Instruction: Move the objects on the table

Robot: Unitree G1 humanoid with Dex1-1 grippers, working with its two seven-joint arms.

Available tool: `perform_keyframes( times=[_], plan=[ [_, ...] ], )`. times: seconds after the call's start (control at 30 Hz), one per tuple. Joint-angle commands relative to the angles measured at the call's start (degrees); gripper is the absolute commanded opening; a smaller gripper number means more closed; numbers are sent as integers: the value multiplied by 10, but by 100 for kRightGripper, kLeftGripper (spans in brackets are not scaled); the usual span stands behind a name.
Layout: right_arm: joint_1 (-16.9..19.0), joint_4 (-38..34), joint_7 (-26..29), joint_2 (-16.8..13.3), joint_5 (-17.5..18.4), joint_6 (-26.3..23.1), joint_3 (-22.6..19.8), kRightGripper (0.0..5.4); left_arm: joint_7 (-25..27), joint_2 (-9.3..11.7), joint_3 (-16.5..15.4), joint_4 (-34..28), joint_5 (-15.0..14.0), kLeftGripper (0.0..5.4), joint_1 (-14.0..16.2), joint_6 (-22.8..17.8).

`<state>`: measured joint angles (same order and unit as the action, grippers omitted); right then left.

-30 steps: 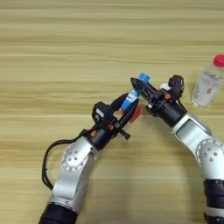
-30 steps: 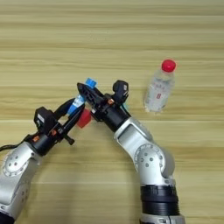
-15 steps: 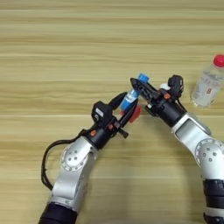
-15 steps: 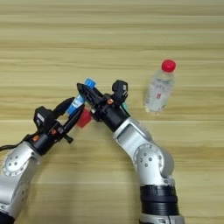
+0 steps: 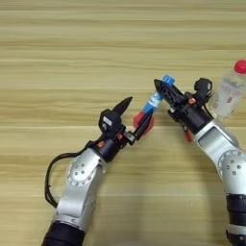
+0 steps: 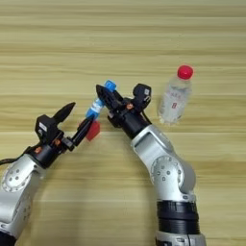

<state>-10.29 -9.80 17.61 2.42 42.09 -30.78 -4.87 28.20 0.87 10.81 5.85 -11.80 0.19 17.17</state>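
Left gripper opened; right gripper [image 6: 103, 96] still grips short blue tube [image 6: 97, 104] w/ white band.

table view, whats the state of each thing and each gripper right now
Left gripper: open, fingers spread wide, one finger at the red cube.
Right gripper: shut on the blue tube, held tilted above the table.
Blue tube: gripped, off the table, slanted.
Red cube: resting on the table, under the tube's lower end.
Bottle: standing on the table, red cap on, untouched.
Table: bears the cube and bottle.
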Motion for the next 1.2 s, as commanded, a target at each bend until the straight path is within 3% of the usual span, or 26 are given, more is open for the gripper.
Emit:
perform_keyframes(
  times=[0.03, 0.17, 0.53, 1.0, 1.2],
  plan=[
    [-15, -2, -15, -12, -18, 10, -9, 139, -21, -5, -24, -15, -8, 397, -15, 3],
    [-18, -2, -25, -27, -39, 14, -13, 139, -53, -2, -58, -18, -3, 438, -35, 10],
    [-12, 3, -46, -49, -110, 6, 14, 139, -125, 32, -149, 39, 7, 537, -98, 12],
    [-9, 50, -81, -73, -174, -91, 49, 139, -162, 44, -166, 81, 33, 540, -118, 10],
    [-23, 89, -88, -80, -208, -95, 62, 139, -161, 44, -164, 82, 32, 540, -117, 11]
  ],
)
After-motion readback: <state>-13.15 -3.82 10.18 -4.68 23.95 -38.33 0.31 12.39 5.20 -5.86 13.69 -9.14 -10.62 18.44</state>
